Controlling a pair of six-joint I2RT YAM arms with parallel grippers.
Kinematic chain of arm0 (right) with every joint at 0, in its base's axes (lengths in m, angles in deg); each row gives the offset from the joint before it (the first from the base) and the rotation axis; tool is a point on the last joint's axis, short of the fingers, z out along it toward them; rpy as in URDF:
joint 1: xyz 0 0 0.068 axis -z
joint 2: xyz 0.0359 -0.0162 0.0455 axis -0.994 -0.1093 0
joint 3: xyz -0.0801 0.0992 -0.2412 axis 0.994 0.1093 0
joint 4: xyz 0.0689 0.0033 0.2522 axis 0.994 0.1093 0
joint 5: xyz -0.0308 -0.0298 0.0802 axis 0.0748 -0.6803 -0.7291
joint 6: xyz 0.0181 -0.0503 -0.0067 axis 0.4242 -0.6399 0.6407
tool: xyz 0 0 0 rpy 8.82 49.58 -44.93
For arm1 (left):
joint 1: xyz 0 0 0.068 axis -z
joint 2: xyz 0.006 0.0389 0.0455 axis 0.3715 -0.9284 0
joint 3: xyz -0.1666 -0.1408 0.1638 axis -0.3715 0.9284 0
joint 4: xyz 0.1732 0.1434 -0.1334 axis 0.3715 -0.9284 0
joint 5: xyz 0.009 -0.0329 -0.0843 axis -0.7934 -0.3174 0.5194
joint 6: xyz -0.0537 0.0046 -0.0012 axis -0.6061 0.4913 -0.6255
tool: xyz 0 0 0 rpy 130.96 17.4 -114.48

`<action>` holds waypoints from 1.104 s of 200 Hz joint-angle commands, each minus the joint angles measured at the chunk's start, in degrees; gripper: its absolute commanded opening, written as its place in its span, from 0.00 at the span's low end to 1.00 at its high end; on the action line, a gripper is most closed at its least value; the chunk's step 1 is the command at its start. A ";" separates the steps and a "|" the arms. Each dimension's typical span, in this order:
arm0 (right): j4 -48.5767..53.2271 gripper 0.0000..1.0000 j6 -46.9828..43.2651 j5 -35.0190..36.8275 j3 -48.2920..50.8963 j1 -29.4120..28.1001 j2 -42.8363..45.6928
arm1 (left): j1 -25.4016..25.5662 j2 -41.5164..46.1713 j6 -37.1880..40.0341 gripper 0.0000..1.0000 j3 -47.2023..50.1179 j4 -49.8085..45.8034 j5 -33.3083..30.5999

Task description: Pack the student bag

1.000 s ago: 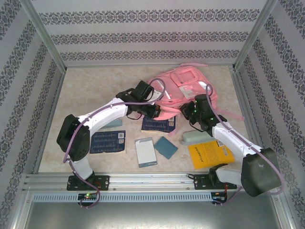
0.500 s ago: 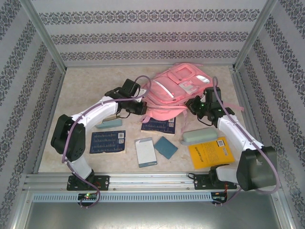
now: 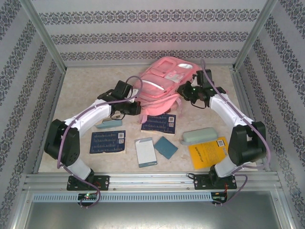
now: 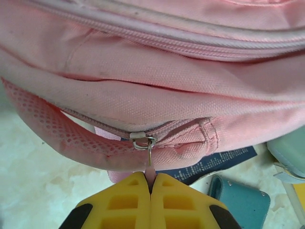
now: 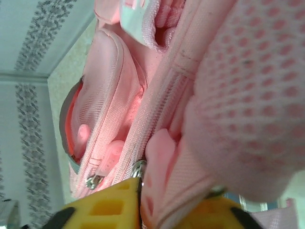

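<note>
Opening bag, left hand pinched on zip pull, right hand clamping bag's rim; needs steady pull along zip next.

Table carries student bag, yellow book, booklets.

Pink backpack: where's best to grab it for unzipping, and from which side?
Pinch the thin pull tab hanging off the zipper slider on the student bag, coming from its near edge: the tab points that way, clear of the fabric, as the left gripper holds it.
</note>
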 commanded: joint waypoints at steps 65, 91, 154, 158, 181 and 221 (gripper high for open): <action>17.29 0.60 1.05 23.50 2.07 -4.63 10.52 | 6.61 4.15 -3.82 0.00 2.80 3.38 4.09; 10.38 0.57 11.80 16.50 9.97 -7.11 16.06 | 8.55 4.58 -3.07 0.00 1.52 2.23 2.82; -7.21 0.56 33.11 12.42 14.84 -18.47 10.70 | 9.77 5.87 -2.65 0.00 0.87 0.73 2.06; -7.74 0.57 33.51 12.36 14.73 -18.80 9.99 | 9.79 5.95 -2.60 0.00 0.93 0.72 1.99; -10.04 0.56 35.89 13.83 14.81 -20.04 7.57 | 9.88 6.43 -2.53 0.00 0.91 0.65 1.62; -14.44 0.46 37.64 15.98 16.94 -19.74 5.85 | 9.88 6.64 -2.28 0.00 0.64 0.37 1.58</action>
